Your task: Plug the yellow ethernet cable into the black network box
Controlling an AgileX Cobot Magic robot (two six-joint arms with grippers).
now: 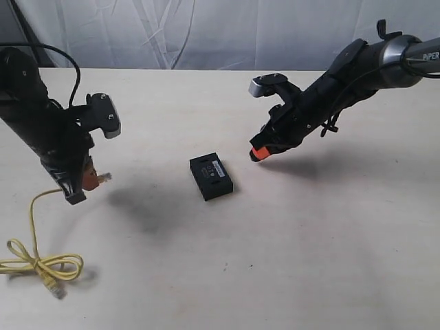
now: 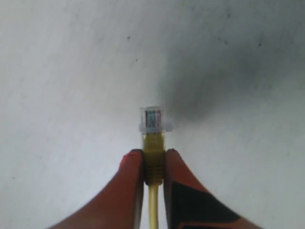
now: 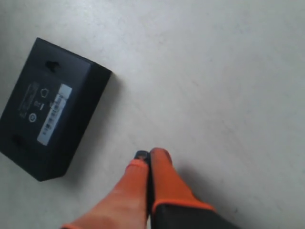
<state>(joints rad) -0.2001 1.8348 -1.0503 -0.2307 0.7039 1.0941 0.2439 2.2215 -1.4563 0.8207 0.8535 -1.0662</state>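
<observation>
The yellow ethernet cable (image 1: 40, 262) lies looped at the table's front left, one clear plug resting near the loop. Its other end rises to my left gripper (image 1: 94, 180), which is shut on the yellow boot just behind the clear plug (image 2: 152, 119); the plug sticks out past the orange fingertips (image 2: 132, 161) and hangs above the table. The black network box (image 1: 211, 176) lies flat mid-table with its white label (image 3: 54, 114) facing up. My right gripper (image 1: 258, 154) hovers just right of the box, its orange fingers (image 3: 161, 157) pressed together with nothing between them.
A white cloth backdrop (image 1: 206, 34) hangs behind the pale table (image 1: 289, 247). Both black arms reach in from the sides, the left one (image 1: 34, 117) trailing a black wire.
</observation>
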